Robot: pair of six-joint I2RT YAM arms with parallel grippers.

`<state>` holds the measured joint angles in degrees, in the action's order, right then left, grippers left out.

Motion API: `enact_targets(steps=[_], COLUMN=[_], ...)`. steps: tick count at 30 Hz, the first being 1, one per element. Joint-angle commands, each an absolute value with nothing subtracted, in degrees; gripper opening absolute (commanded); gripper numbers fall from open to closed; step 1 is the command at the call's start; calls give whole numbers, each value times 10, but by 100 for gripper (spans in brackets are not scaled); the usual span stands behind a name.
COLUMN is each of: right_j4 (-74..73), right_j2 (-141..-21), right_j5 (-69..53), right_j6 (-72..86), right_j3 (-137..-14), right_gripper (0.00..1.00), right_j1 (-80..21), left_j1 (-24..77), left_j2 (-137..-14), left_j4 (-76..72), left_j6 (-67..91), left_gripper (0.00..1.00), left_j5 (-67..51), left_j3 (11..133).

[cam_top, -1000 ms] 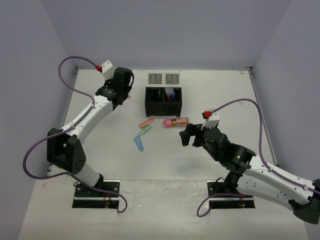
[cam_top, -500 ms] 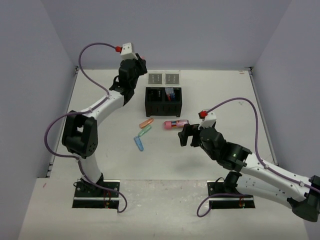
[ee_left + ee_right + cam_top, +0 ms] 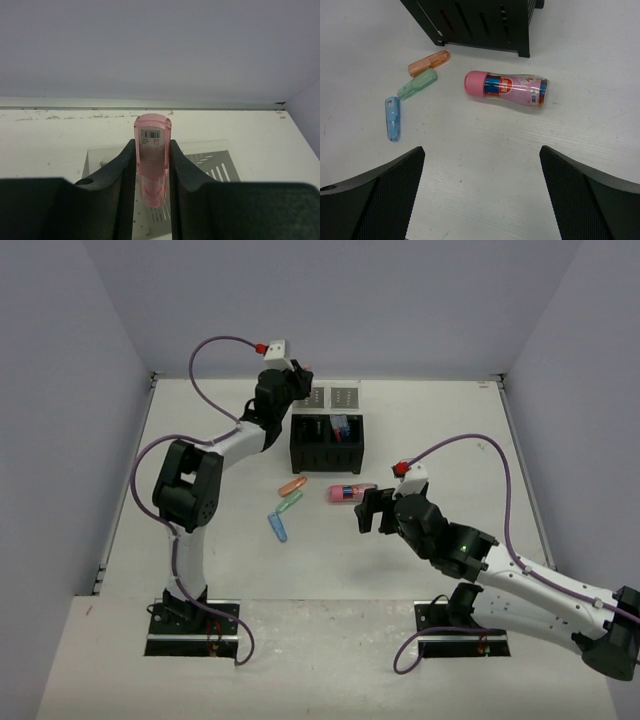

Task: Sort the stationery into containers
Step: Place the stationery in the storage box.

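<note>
My left gripper (image 3: 152, 192) is shut on a stubby clear-pink highlighter (image 3: 151, 162), held upright above a flat light-grey tray (image 3: 212, 161). From above, that gripper (image 3: 297, 378) hangs over the left of two small trays (image 3: 313, 397) behind the black two-compartment box (image 3: 326, 443). Pens (image 3: 340, 427) stand in the box's right compartment. On the table lie an orange highlighter (image 3: 429, 62), a green one (image 3: 417, 84), a blue one (image 3: 393, 118) and a pink-capped tube (image 3: 507, 91). My right gripper (image 3: 481, 150) is open and empty, just short of the tube.
The second tray (image 3: 343, 396) sits to the right of the first. The black box (image 3: 475, 22) stands just beyond the loose items. Grey walls close in the white table at the back and both sides.
My left arm has swung from left of the black box to the back, carrying the pink highlighter over the trays. The right arm shifted slightly and stays open.
</note>
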<state>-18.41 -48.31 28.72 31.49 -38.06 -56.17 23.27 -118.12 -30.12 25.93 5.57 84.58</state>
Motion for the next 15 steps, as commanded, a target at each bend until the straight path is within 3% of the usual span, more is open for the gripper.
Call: enact_targets(steps=[1, 3, 9, 15], right_j4=[-164, -164, -165, -165], right_j2=[-490, -498, -513, -509], right_j5=[284, 283, 274, 273], right_j6=[307, 307, 307, 307], right_j3=[-384, -386, -390, -392], right_gripper=[99, 99, 99, 99], right_j1=[-556, -553, -553, -551], left_j1=[230, 230, 230, 231], left_j2=[-1191, -1193, -1168, -1097], left_j4=[-372, -381, -400, -382], left_j6=[259, 260, 257, 257], left_gripper=[4, 9, 46, 63], left_j5=[39, 39, 29, 36], left_j3=[847, 832, 799, 773])
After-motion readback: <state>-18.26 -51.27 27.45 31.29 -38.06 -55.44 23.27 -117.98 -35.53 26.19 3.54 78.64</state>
